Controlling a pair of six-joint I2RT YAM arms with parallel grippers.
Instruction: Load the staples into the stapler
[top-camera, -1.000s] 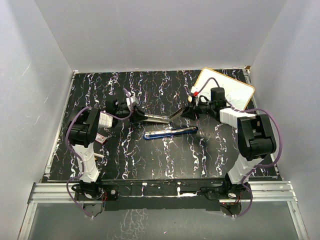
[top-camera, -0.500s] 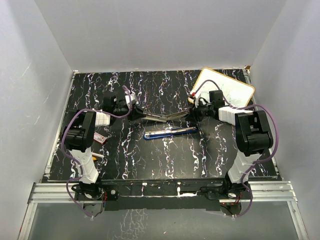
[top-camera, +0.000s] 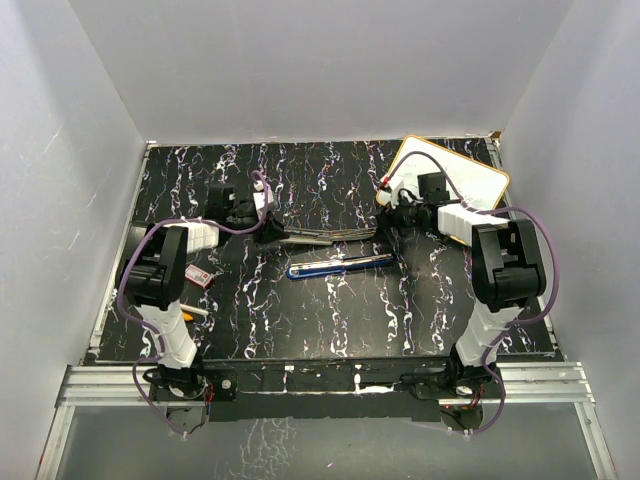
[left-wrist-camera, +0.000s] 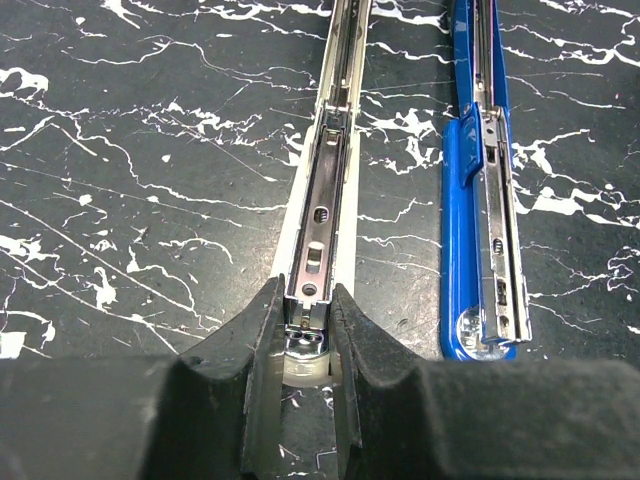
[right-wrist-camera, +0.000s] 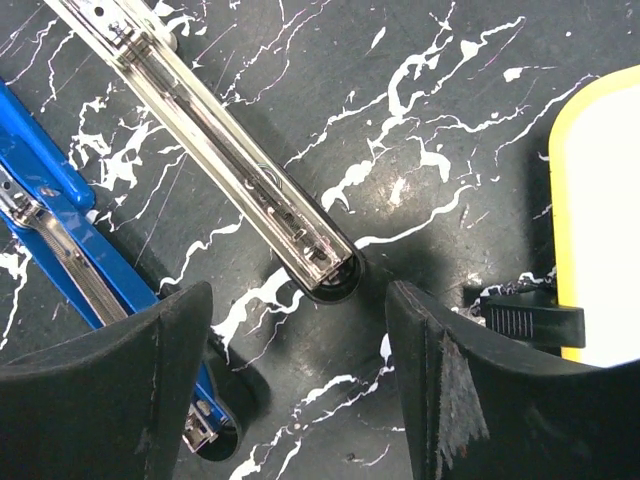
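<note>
The left end effector (left-wrist-camera: 307, 305) pinches the stapler (left-wrist-camera: 322, 200) end; the right end effector (right-wrist-camera: 298, 335), spread above its tip, should lift straight without nudging it.

Your left claw (left-wrist-camera: 305, 300) was clamped on the near end of the pale stapler (left-wrist-camera: 325, 180), its two black fingers (left-wrist-camera: 255, 335) pressed against either side of the cream body. You had the stapler running straight away from the camera towards the top of the view, its shiny metal channel facing up with small slots showing along it. Just beside it on the right lay the blue stapler (left-wrist-camera: 462, 200), roughly parallel and apart from it, its own metal rail exposed and its rounded end near the claw. The blue one rested on the black counter (left-wrist-camera: 150, 200) veined with white.
</note>
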